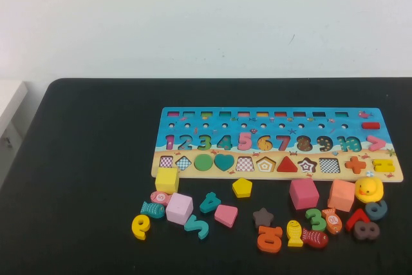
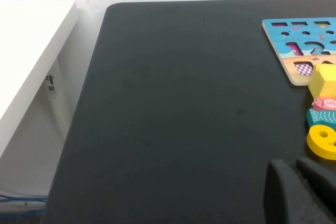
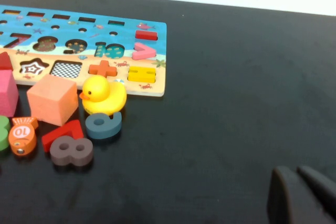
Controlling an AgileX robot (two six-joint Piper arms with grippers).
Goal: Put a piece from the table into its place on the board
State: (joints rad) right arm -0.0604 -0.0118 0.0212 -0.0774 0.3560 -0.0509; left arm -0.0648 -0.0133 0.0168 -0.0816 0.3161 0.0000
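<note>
While both arms sit parked off the near edge of the table (image 1: 84,159), neither shows in the high view. The left gripper (image 2: 299,182) appears in its wrist view as two dark fingers pressed together, clenched on nothing, over bare black surface near the table's left side. The right gripper (image 3: 302,190) looks much the same, fingers seemingly together and empty, though only their tips show.

The piece (image 1: 242,187), a flat yellow pentagon with no real long axis, lies on the table just below the board (image 1: 270,115), near its pentagon cut-out (image 1: 265,164). Only the high view shows it; neither wrist view reaches it. It lies about midway, perhaps slightly nearer the left arm.
</note>
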